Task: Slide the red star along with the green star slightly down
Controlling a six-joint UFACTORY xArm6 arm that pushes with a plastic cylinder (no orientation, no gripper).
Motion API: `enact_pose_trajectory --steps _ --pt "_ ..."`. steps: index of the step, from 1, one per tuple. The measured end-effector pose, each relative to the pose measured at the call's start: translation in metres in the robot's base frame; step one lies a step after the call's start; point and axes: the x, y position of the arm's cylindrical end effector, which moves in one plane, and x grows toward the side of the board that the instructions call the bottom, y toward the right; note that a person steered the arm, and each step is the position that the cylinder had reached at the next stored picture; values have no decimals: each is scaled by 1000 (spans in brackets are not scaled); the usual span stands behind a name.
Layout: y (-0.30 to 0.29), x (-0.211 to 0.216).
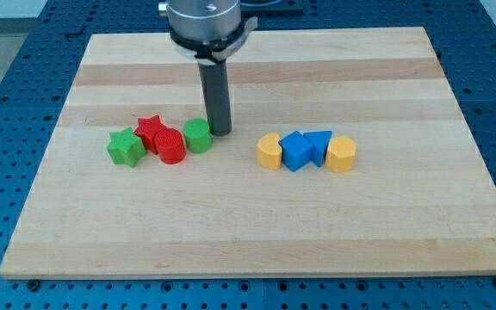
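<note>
Red star [150, 128], green star [125, 147], pale striped wooden board [257, 215].

- We are working under bright, even light that is coming from above; the pale wooden board [257, 207] is showing its grain clearly.
- Short, soft shadows are sitting close under the green star-shaped block [126, 147] and the yellow rounded block [341, 154].
- A faint sheen is showing on the metal collar [203, 19] above our straight dark rod [215, 95].
- The blocks are staying sharp; we are seeing no motion blur, and the board's edges are running straight.
</note>
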Motion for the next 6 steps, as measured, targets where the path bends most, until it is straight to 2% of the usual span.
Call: enact_pose_trajectory --steps 1,2,3,6 --pt "0 -6" --pt "-10 -42" --pt "-43 -47" --pt "-101 -1"
